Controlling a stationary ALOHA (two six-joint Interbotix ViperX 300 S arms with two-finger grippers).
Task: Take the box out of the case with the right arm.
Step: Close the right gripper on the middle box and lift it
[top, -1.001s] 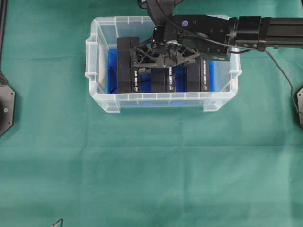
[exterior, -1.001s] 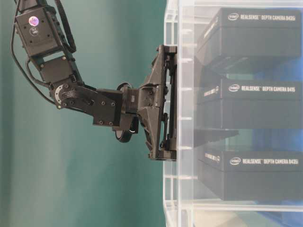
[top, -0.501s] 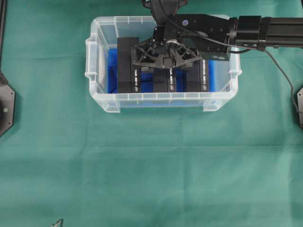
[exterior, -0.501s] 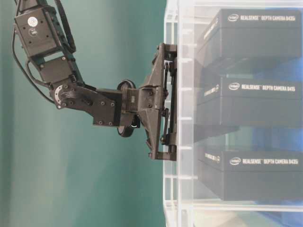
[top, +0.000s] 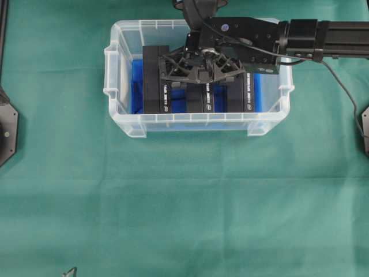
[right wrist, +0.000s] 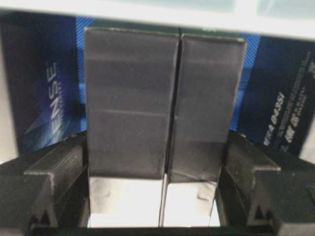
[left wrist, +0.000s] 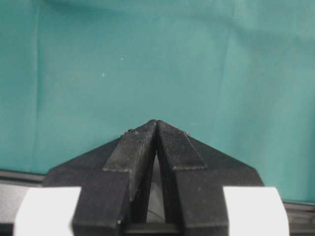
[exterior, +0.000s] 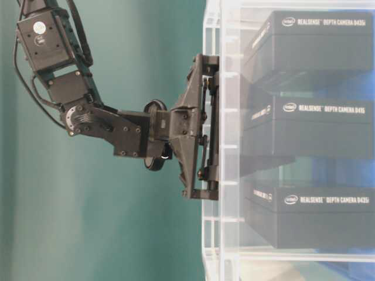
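Reaching down into the case (top: 190,124) from above with the right pincer (top: 202,74), jaws drawn in to a middling width and set flush against both flanks of the middle box (top: 200,99); seen from the wrist, dark fingers (right wrist: 54,167) hard up against either side with no gap showing, so judged a grip, made upright that way because only the narrow top edge of a box standing on end offers itself. Not yet lifted: box low in the case, on the blue lining (top: 136,86). Running down the gripped top, a fine seam, so possibly two slim halves, though cannot tell. Just beside the pincer on one flank, the left box (top: 154,81); just beside it on the other, the right box (top: 245,95), both on end, leaving narrow slots for the fingers. All round, the clear case wall, its rim above the box tops, so needs a straight vertical pull before any sideways travel. Well apart, over bare green cloth (top: 184,202), the left pincer (left wrist: 156,128), tips pressed together, holding nothing.
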